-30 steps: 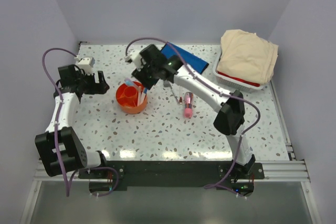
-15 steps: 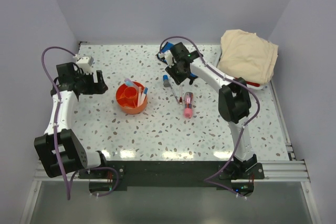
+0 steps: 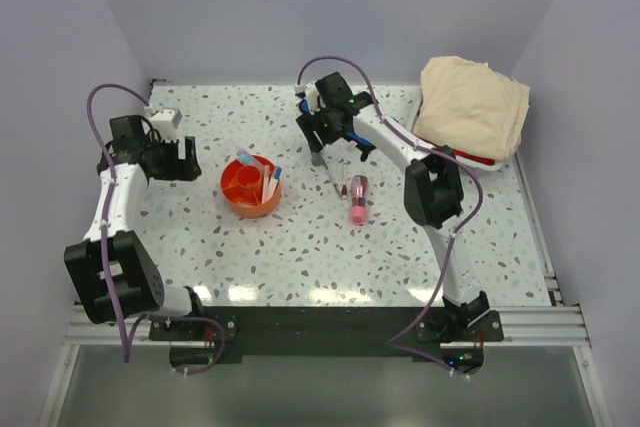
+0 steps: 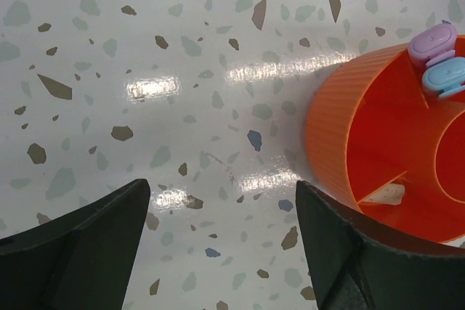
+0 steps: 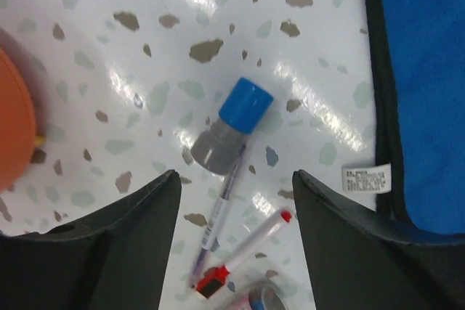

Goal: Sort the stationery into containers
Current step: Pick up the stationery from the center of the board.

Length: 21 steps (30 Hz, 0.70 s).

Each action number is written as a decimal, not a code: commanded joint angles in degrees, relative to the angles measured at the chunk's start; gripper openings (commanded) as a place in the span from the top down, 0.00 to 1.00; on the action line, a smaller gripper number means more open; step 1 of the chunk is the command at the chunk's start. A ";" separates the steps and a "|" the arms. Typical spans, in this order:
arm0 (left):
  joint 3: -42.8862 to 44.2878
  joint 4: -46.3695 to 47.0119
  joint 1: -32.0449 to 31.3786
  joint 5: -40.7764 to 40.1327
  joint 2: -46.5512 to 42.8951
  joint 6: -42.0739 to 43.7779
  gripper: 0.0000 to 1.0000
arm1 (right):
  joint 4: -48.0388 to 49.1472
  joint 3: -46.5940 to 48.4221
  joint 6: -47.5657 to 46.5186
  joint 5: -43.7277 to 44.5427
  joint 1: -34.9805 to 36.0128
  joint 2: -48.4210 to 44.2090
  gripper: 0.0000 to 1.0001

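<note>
The round orange tub [image 3: 250,187] stands left of centre and holds a lilac-capped item [image 4: 432,43], a light-blue-capped one [image 4: 445,74] and a white piece [image 4: 381,194]. My left gripper [image 3: 188,159] hovers open just left of the tub [image 4: 341,143], its jaws [image 4: 221,185] empty. My right gripper [image 3: 322,139] is open and empty over a blue-capped grey glue stick [image 5: 231,127], a thin purple pen [image 5: 218,219] and a red-capped white marker [image 5: 251,248]. The pink tube [image 3: 358,200] lies nearer. The blue pouch [image 5: 421,70] lies to the right, largely hidden by the arm in the top view.
A white basket with a red rim [image 3: 440,152] and a beige cloth [image 3: 470,105] sits at the back right. Side walls close in the table on the left, right and back. The orange tub's edge [image 5: 11,128] shows at the left of the right wrist view.
My right gripper swung from above the orange tub to the right, over the loose items by the pouch, and its jaws opened wider. The left arm barely moved.
</note>
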 commanded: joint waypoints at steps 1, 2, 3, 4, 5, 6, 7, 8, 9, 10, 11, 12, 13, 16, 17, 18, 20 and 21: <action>2.70 -0.40 0.36 -0.05 1.31 1.50 0.14 | -1.30 12.57 9.37 -3.77 -2.10 7.08 0.34; 2.62 -0.32 0.45 -0.31 1.31 1.50 0.14 | -2.46 15.29 10.51 -4.73 -2.19 9.10 0.35; 2.62 -0.40 0.45 -0.75 1.40 1.50 0.14 | -3.51 19.06 10.96 -4.65 -2.36 11.47 0.36; 2.53 -0.58 0.45 -0.76 1.40 1.59 0.14 | -3.18 19.45 11.40 -4.65 -2.45 11.84 0.36; 2.44 -0.66 0.36 -0.93 1.31 1.76 0.14 | -2.48 19.28 11.84 -4.91 -2.37 12.02 0.37; 2.35 -0.84 0.45 -1.11 1.22 1.94 0.14 | -1.25 18.49 12.19 -5.18 -2.37 12.02 0.38; 2.27 -1.02 0.45 -1.11 1.14 1.85 0.14 | -0.98 18.40 12.63 -5.18 -2.37 12.20 0.39; 1.92 -1.10 0.45 -1.11 1.05 2.03 0.14 | -1.06 18.66 13.24 -5.01 -2.37 12.46 0.39; 1.74 -1.02 0.45 -1.20 0.87 1.94 0.14 | -0.89 18.75 13.60 -4.92 -2.45 12.72 0.41; 1.48 -1.10 0.45 -1.02 0.78 2.03 0.14 | -0.89 18.84 13.86 -5.00 -2.37 13.07 0.41; 1.21 -1.02 0.45 -0.76 0.70 1.94 0.14 | -0.71 18.84 14.13 -5.00 -2.37 13.43 0.42; 1.04 -0.93 0.36 -0.67 0.61 1.85 0.14 | -0.62 18.84 14.22 -5.00 -2.28 13.52 0.43; 0.69 -0.93 0.45 -0.58 0.52 1.85 0.14 | -0.54 18.84 14.30 -4.92 -2.28 13.78 0.43; 0.16 -0.58 0.45 -0.32 0.43 1.76 0.14 | -0.27 19.01 14.22 -4.30 -1.75 14.57 0.45; 0.16 -0.75 0.45 -0.23 0.34 1.76 0.14 | -0.45 19.19 14.30 -4.13 -1.49 14.83 0.45; 0.16 -0.67 0.45 -0.14 0.17 1.76 0.14 | -0.36 19.19 14.30 -4.04 -1.31 15.01 0.45; 0.33 -0.75 0.45 0.03 -0.09 1.94 0.14 | -0.36 19.19 14.48 -3.16 -0.52 15.45 0.45; 0.33 -0.75 0.45 0.21 -0.18 1.94 0.14 | -0.27 19.10 14.57 -2.90 -0.17 15.71 0.45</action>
